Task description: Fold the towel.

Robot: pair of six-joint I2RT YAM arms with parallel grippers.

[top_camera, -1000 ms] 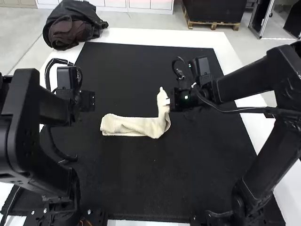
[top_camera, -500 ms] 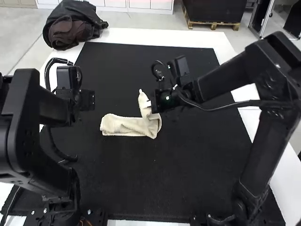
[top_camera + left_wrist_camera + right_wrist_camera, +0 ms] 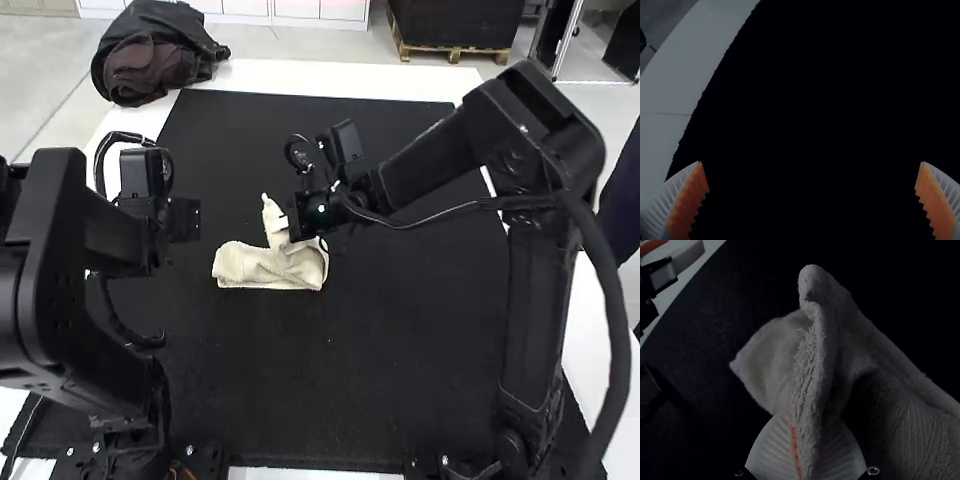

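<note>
The left gripper (image 3: 185,219) hangs over the mat to the left of the cream towel (image 3: 243,265). In its wrist view, the left gripper (image 3: 811,165) is open, with bare black mat between its ribbed fingers. The right gripper (image 3: 286,228) is over the towel's right part, shut on a raised end. That end stands up and leans over the rest, which lies as a flat narrow strip, partly doubled beneath it. In the right wrist view, the right gripper (image 3: 807,440) pinches a thick fold of the towel (image 3: 812,360), whose loose corner hangs beside it.
A black mat (image 3: 330,380) covers most of the white table (image 3: 330,76). A dark bag (image 3: 155,55) lies at the table's far left corner. Cables loop beside both arms.
The right gripper has moved left, carrying the raised towel end over the strip, so the towel now spans less width. The left arm has stayed still.
</note>
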